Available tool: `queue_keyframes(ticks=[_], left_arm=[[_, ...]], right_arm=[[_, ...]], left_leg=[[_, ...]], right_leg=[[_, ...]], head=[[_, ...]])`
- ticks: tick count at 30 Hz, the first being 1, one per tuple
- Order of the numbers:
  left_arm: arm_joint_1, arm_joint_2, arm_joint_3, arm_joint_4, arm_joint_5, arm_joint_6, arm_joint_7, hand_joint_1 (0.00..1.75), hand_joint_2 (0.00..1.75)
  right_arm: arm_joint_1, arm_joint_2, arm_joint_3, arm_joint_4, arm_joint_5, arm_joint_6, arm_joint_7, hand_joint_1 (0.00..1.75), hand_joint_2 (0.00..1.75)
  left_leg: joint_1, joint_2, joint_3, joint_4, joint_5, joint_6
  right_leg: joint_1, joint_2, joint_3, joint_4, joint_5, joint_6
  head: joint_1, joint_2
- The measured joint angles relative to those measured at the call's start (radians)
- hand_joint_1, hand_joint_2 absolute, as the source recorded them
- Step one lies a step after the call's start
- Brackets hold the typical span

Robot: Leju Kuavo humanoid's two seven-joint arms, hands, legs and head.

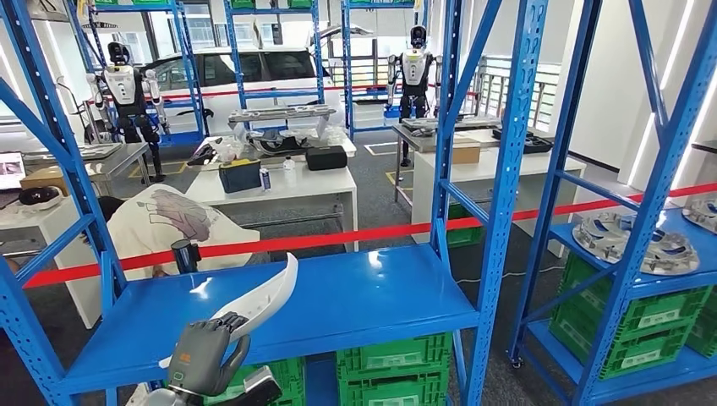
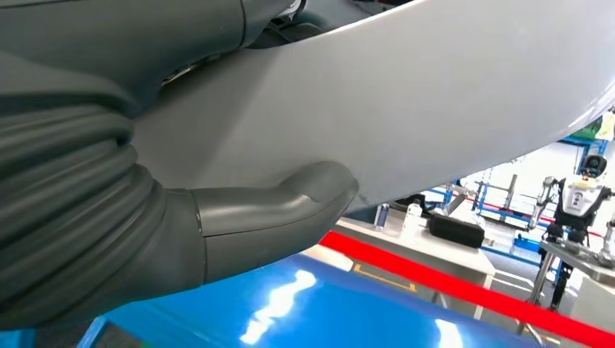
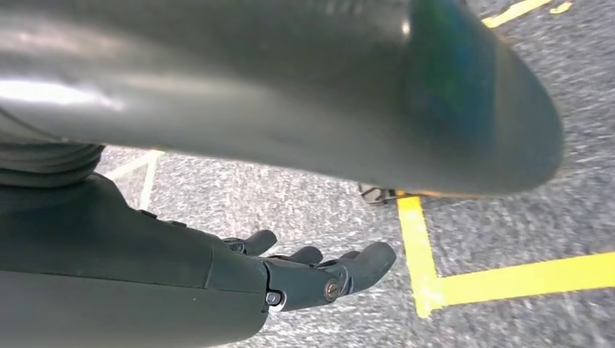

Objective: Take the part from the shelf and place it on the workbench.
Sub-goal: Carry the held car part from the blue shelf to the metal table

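A curved white shell part (image 1: 264,298) sticks up over the left front of the blue shelf board (image 1: 372,296), and my left hand (image 1: 203,353) grips its lower end. Close up in the left wrist view, the part (image 2: 435,101) is a broad pale surface with my thumb (image 2: 290,203) pressed against it and the fingers wrapped over its far side. My right hand (image 3: 319,272) hangs beside my body above the grey floor, its fingers loosely apart and holding nothing.
Blue rack uprights (image 1: 507,169) frame the shelf, with red tape (image 1: 380,235) stretched behind it. Green crates (image 1: 393,368) sit below the board. Metal parts (image 1: 634,238) lie on the rack to the right. White tables (image 1: 279,182) and other robots (image 1: 127,89) stand beyond. A person (image 1: 169,224) bends low behind the shelf.
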Motion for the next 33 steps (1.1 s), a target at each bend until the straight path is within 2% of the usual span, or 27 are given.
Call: queue_keyframes(ticks=[1,2,3,4,5,6,7,9,11,16,18,19,20,21,22,23,26,27,28,30,31,32,33], left_arm=[[0.001,0.000,0.000,0.001,0.000,0.000,0.000,1.75,1.75],[0.001,0.000,0.000,0.002,0.000,0.000,0.000,1.75,1.75],[0.001,0.000,0.000,0.003,0.000,0.000,0.000,1.75,1.75],[0.001,0.000,0.000,0.002,0.000,0.000,0.000,1.75,1.75],[0.000,0.000,0.000,0.001,0.000,0.000,0.000,1.75,1.75],[-0.001,0.000,0.000,0.000,0.000,0.000,0.000,1.75,1.75],[-0.002,-0.001,0.000,-0.001,0.000,0.000,0.000,1.75,1.75],[-0.002,-0.001,0.000,-0.002,0.000,0.000,0.000,1.75,1.75],[-0.002,-0.001,0.000,-0.002,0.000,0.000,0.001,1.75,1.75],[-0.003,-0.001,0.000,-0.002,0.000,0.000,0.001,1.75,1.75],[-0.004,-0.001,0.000,-0.002,0.000,0.000,0.001,1.75,1.75],[-0.003,-0.001,0.000,-0.002,0.000,0.000,0.001,1.75,1.75],[-0.003,-0.001,0.000,-0.002,0.000,0.000,0.001,1.75,1.75],[-0.002,-0.001,0.000,-0.002,0.000,0.000,0.001,1.75,1.75],[-0.002,-0.001,0.000,-0.002,0.000,0.000,0.001,1.75,1.75],[-0.002,-0.001,0.000,-0.002,0.000,0.000,0.001,1.75,1.75],[-0.003,-0.001,0.000,-0.003,0.000,0.000,0.000,1.75,1.75],[-0.003,-0.002,0.000,-0.003,0.000,0.000,0.001,1.75,1.75],[-0.004,-0.003,0.000,-0.003,0.000,0.000,0.001,1.75,1.75],[-0.003,-0.004,0.000,-0.003,0.000,0.000,0.001,1.75,1.75],[-0.002,-0.004,0.000,-0.002,0.000,0.000,0.001,1.75,1.75],[-0.001,-0.004,0.000,-0.001,0.000,0.000,0.001,1.75,1.75],[-0.001,-0.004,0.000,0.000,0.000,0.000,0.001,1.75,1.75]], right_arm=[[0.000,0.000,0.000,0.000,0.000,0.000,0.000,0.00,0.00],[0.000,0.000,0.000,0.000,0.000,0.000,0.000,0.00,0.00],[0.000,0.000,0.000,0.000,0.000,0.000,0.000,0.00,0.00],[0.000,0.000,0.000,0.000,0.000,0.000,0.000,0.00,0.00],[0.000,0.000,0.000,0.000,0.000,0.000,0.000,0.00,0.00],[0.000,0.000,0.000,0.000,0.000,0.000,0.000,0.00,0.00],[0.000,0.000,0.000,0.000,0.000,0.000,0.000,0.00,0.00],[0.001,0.000,0.000,0.000,0.000,0.000,0.000,0.00,0.00],[0.001,0.000,0.000,0.000,0.000,0.000,0.000,0.00,0.00],[0.001,0.000,0.000,0.000,0.000,0.000,0.000,0.00,0.00],[0.001,0.000,0.000,0.000,0.000,0.000,0.000,0.00,0.00],[0.001,0.000,0.000,0.000,0.000,0.000,0.000,0.00,0.00],[0.001,0.000,0.000,0.000,0.000,0.000,0.000,0.00,0.00],[0.002,0.000,0.000,0.000,0.000,0.000,0.000,0.00,0.00],[0.002,0.000,0.000,0.000,0.000,0.000,0.000,0.00,0.00],[0.001,0.000,0.000,0.000,0.000,0.000,0.000,0.00,0.00],[0.001,0.002,0.000,0.000,0.000,0.000,0.000,0.00,0.00],[0.001,0.002,0.000,0.000,0.000,0.000,0.000,0.00,0.00],[0.001,0.001,0.000,0.000,0.000,0.000,0.000,0.00,0.00],[0.002,0.001,0.000,0.000,0.000,0.000,0.000,0.00,0.00],[0.002,0.001,0.000,0.000,0.000,0.000,0.000,0.00,0.00],[0.002,0.001,0.000,0.000,0.000,0.000,0.000,0.00,0.00],[0.002,0.001,0.000,0.000,0.000,0.000,0.000,0.00,0.00]], left_leg=[[0.001,0.000,0.003,0.031,-0.001,-0.001],[0.001,0.000,0.023,0.027,0.016,-0.001],[0.002,0.000,0.060,-0.012,0.040,0.001],[0.002,0.000,0.110,-0.076,0.055,0.004],[0.000,0.000,0.162,-0.148,0.056,0.009],[-0.003,-0.001,0.199,-0.204,0.050,0.015],[-0.005,-0.001,0.219,-0.239,0.041,0.021],[-0.010,-0.002,0.218,-0.255,0.043,0.035],[-0.010,-0.001,0.214,-0.260,0.050,0.045],[-0.009,0.000,0.214,-0.262,0.053,0.049],[-0.011,-0.002,0.204,-0.261,0.060,0.049],[-0.013,-0.002,0.198,-0.259,0.065,0.051],[-0.015,-0.004,0.188,-0.256,0.073,0.053],[-0.016,-0.004,0.181,-0.255,0.079,0.057],[-0.017,-0.005,0.176,-0.253,0.083,0.058],[-0.019,-0.005,0.171,-0.251,0.085,0.060],[-0.019,-0.004,0.170,-0.261,0.098,0.071],[-0.016,-0.002,0.172,-0.271,0.107,0.077],[-0.012,0.001,0.174,-0.279,0.115,0.081],[-0.010,0.004,0.169,-0.283,0.122,0.085],[-0.009,0.005,0.163,-0.280,0.124,0.084],[-0.009,0.006,0.157,-0.276,0.125,0.082],[-0.008,0.006,0.149,-0.271,0.126,0.079]], right_leg=[[0.000,0.000,-0.013,0.001,0.010,0.001],[0.000,0.000,-0.026,0.003,0.019,0.003],[0.000,0.000,-0.039,0.005,0.028,0.005],[0.000,0.000,-0.048,0.007,0.036,0.008],[0.001,0.001,-0.056,0.008,0.042,0.013],[0.002,0.001,-0.060,0.009,0.049,0.018],[0.002,0.000,-0.062,0.008,0.056,0.025],[0.000,0.000,-0.064,0.004,0.068,0.038],[0.000,0.000,-0.065,0.002,0.074,0.045],[0.000,0.001,-0.066,0.000,0.074,0.047],[0.000,0.003,-0.074,0.005,0.025,0.028],[0.000,0.005,-0.079,0.004,0.017,0.014],[0.000,0.006,-0.084,-0.003,0.029,0.013],[-0.001,0.007,-0.087,-0.012,0.066,0.020],[-0.003,0.008,-0.089,-0.022,0.101,0.032],[-0.004,0.008,-0.089,-0.029,0.122,0.047],[-0.007,0.008,-0.085,-0.038,0.129,0.063],[-0.008,0.008,-0.091,-0.025,0.114,0.066],[-0.007,0.008,-0.104,0.009,0.083,0.066],[-0.008,0.008,-0.149,0.139,-0.004,0.063],[-0.009,0.008,-0.169,0.205,-0.037,0.064],[-0.011,0.007,-0.178,0.245,-0.053,0.065],[-0.013,0.007,-0.169,0.249,-0.052,0.067]], head=[[0.000,0.000],[0.000,0.000],[0.000,0.000],[0.000,0.000],[0.000,0.000],[0.001,0.000],[0.001,0.000],[0.001,0.000],[0.001,0.000],[0.001,0.000],[0.002,0.000],[0.002,0.000],[0.003,0.000],[0.003,0.000],[0.003,0.000],[0.003,0.000],[0.003,0.000],[0.003,0.000],[0.004,0.000],[0.004,0.000],[0.004,0.000],[0.004,0.000],[0.004,0.000]])
